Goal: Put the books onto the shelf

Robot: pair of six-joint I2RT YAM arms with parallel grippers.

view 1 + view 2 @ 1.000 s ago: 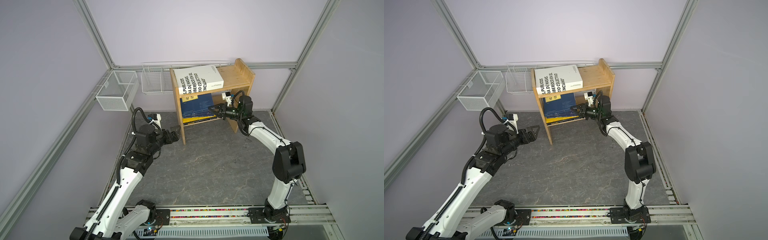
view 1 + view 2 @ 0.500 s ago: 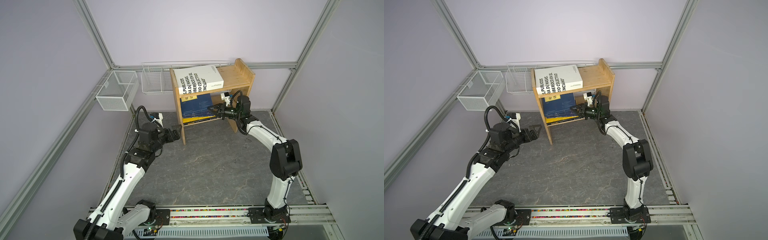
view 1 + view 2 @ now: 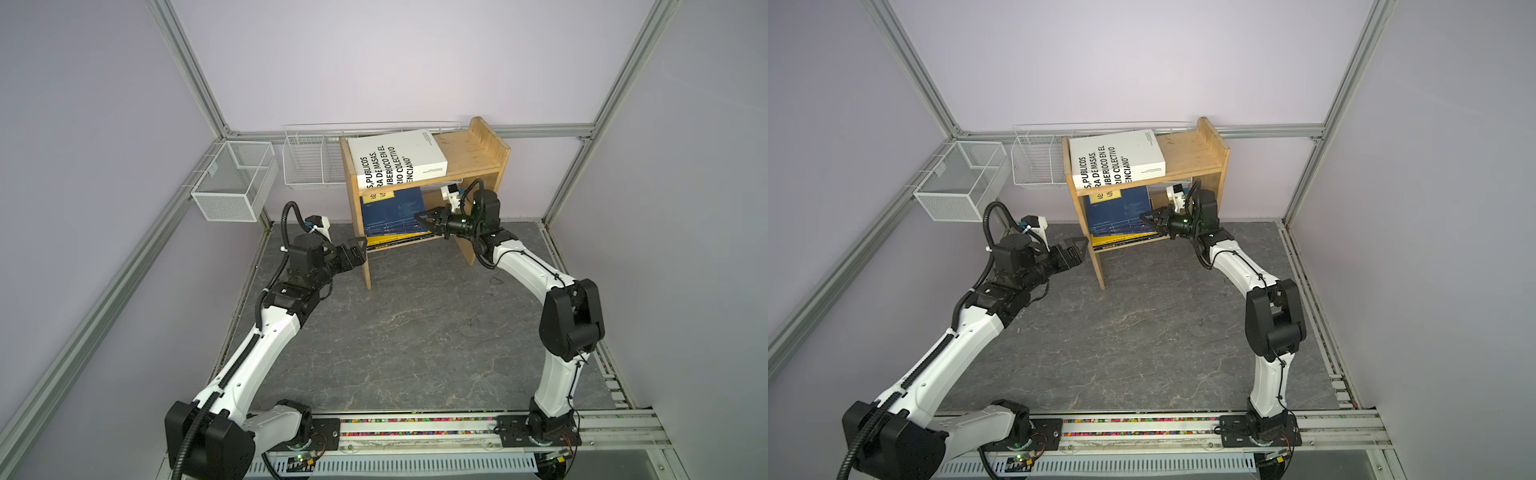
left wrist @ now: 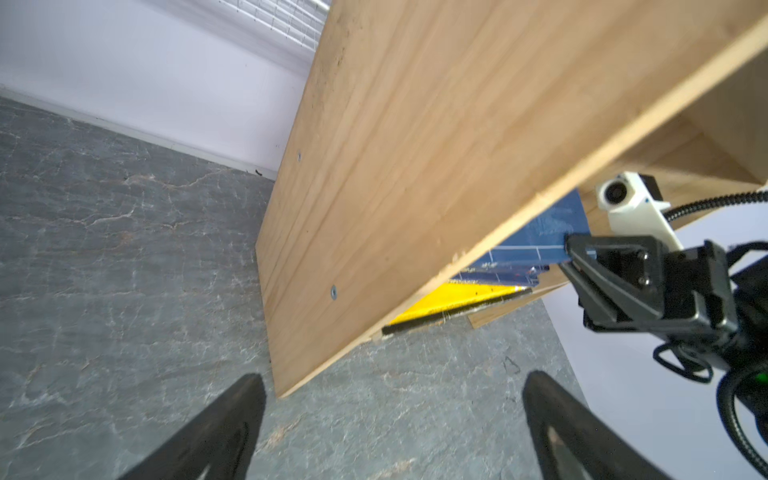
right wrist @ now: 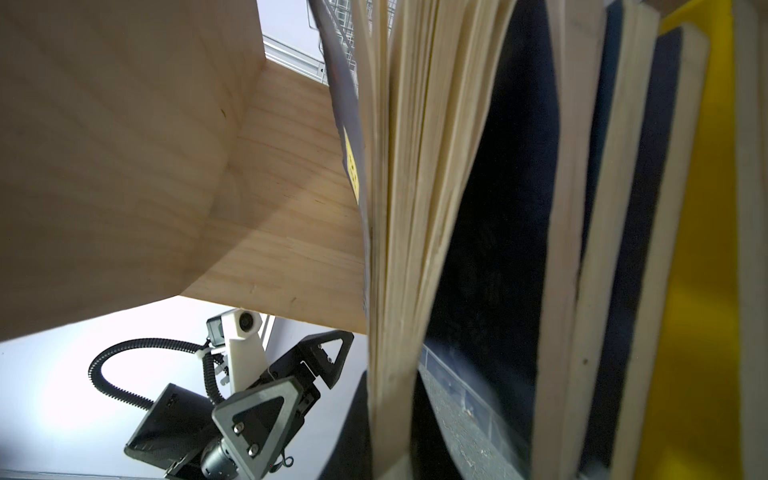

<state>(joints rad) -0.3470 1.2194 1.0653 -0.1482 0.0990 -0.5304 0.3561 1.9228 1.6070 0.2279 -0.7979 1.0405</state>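
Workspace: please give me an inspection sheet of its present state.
Surface: grey stone-pattern mat, no book on it.
Job's things: light pine two-tier wooden shelf; thick white book with black lettering flat on the top tier, overhanging its front; thin navy books with yellow labels piled on the lower tier over a yellow book.
Clutter: nothing seen.
Grippers: left gripper empty, jaws wide open, beside the shelf's side panel; right gripper jaws closed, seemingly pinching the top navy book.
Cables: black ribbed hose loops freely at the left wrist.
Surroundings: two white wire baskets on the frame rail; lilac walls.
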